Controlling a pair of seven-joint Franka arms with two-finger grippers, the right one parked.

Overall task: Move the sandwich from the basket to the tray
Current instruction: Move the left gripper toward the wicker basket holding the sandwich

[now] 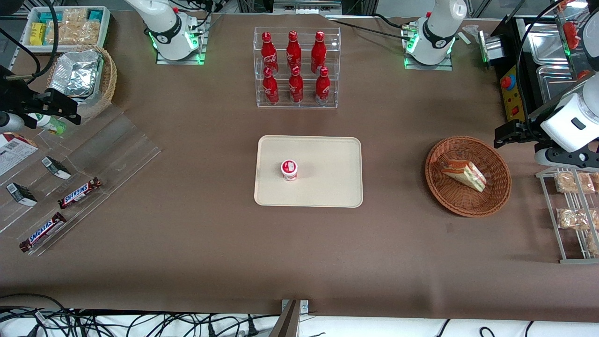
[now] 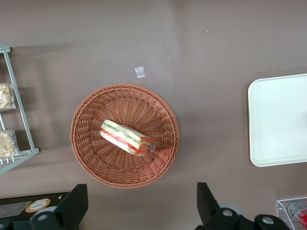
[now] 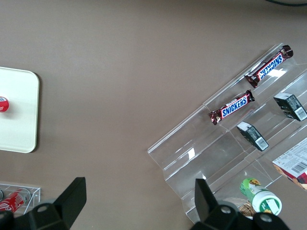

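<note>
The sandwich, a wrapped wedge with white bread and red and green layers, lies in the round reddish-brown wicker basket toward the working arm's end of the table. My gripper hangs open and empty above the table beside the basket's rim, slightly farther from the front camera than the sandwich. Its fingers stand wide apart and touch nothing. The cream tray lies flat at the table's middle.
A small red-and-white cup stands on the tray. A clear rack of red bottles is farther from the front camera than the tray. A wire rack with snack packets lies beside the basket. A small clear scrap lies near the basket.
</note>
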